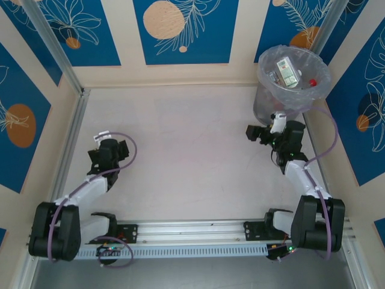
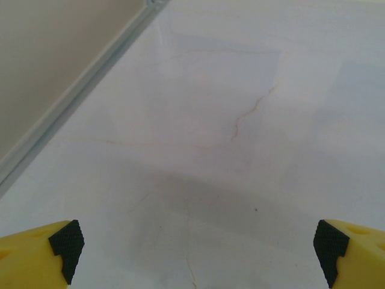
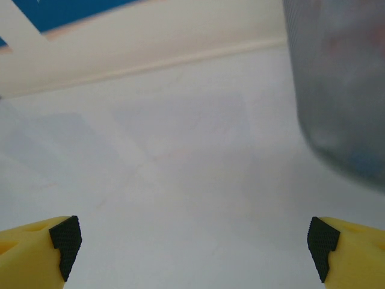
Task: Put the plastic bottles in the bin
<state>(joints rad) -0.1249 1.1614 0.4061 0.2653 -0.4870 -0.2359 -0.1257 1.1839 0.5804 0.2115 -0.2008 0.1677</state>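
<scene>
Grey plastic lined with a crinkly clear bag, the bin [image 1: 267,105] stands in the far right corner of the table [image 1: 192,138], close against the walls [image 1: 180,30]. The bottles [image 1: 287,72] lie inside it. The top one is clear with a green-and-white label and rests tilted, with a red cap [image 1: 312,81] just beside it. What lies deeper is too blurred by the bag to count.

In the right wrist view the bin [image 3: 337,78] is a hazy grey wall at the right edge, with faint red and blue showing through it.

The right pincer [image 1: 264,129] hangs well above the table, just beside the bin. Its jaws are spread wide around nothing, and the black pads [image 3: 322,247] stand far apart over pale tabletop. The left pincer [image 1: 110,143] is well apart from the bin on the table's left side, near a metal strip [image 2: 78,96] along the edge. It is likewise spread wide and holds nothing [image 2: 198,244].

The walls are cream with blue leaf-patterned panels. An aluminium rail [image 1: 192,229] runs between the two arm bases.
</scene>
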